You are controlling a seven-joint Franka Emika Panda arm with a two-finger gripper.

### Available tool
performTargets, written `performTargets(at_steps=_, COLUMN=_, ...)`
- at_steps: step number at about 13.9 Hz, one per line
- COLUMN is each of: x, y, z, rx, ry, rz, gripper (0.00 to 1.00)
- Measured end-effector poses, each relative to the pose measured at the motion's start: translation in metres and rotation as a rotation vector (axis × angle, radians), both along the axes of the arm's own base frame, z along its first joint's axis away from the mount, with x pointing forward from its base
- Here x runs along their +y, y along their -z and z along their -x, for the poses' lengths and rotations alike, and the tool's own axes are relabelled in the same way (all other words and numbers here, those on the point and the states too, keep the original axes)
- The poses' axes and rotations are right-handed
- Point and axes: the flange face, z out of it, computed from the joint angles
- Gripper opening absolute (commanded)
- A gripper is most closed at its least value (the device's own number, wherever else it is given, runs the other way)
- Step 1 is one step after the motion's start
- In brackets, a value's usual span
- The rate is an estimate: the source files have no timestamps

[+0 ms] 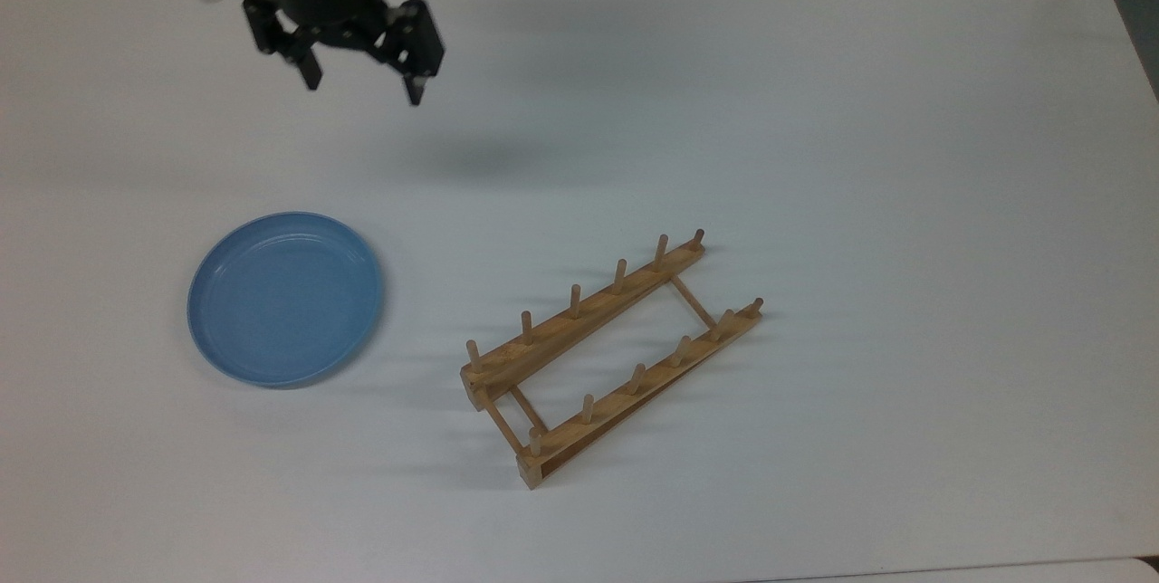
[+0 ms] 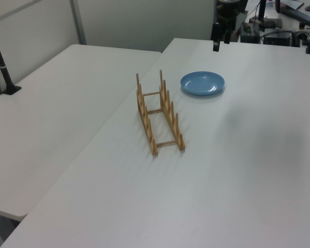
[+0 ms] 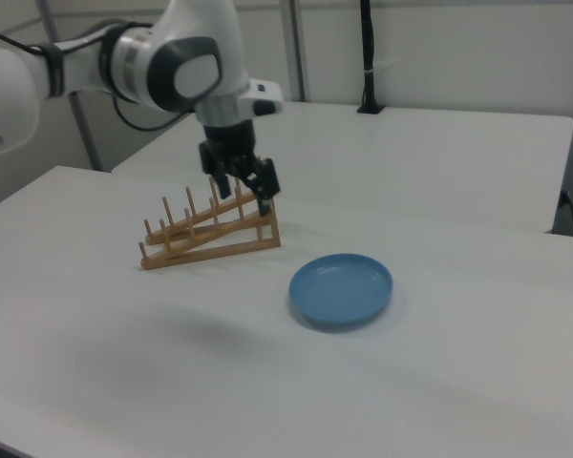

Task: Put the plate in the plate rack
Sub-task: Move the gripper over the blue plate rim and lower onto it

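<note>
White table point(image 1: 815, 112) stretches wide, with lots of bare room on every side of the plate rack point(image 1: 611, 357). Beside the rack, toward the top view's left, the blue plate point(image 1: 285, 298) lies flat — well apart from it. High over the table hangs the gripper point(image 1: 362, 87), fingers spread and holding nothing — the plate sits well below it.

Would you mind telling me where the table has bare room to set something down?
The table is bare across the top view's right, beyond the plate rack, and along its bottom edge. The strip between the plate and the rack is narrower. The gripper, jaws open, hangs above the table beyond the plate's far side.
</note>
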Motion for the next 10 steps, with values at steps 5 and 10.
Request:
performTargets(at_steps=5, x=-0.092, y=0.094, z=-0.045, rx=-0.089, ry=0.095, rz=0.058, gripper=0.97)
performTargets(at_steps=10, x=-0.163, y=0.164, z=-0.045, rx=-0.078, ry=0.063, rz=0.115, gripper=0.95)
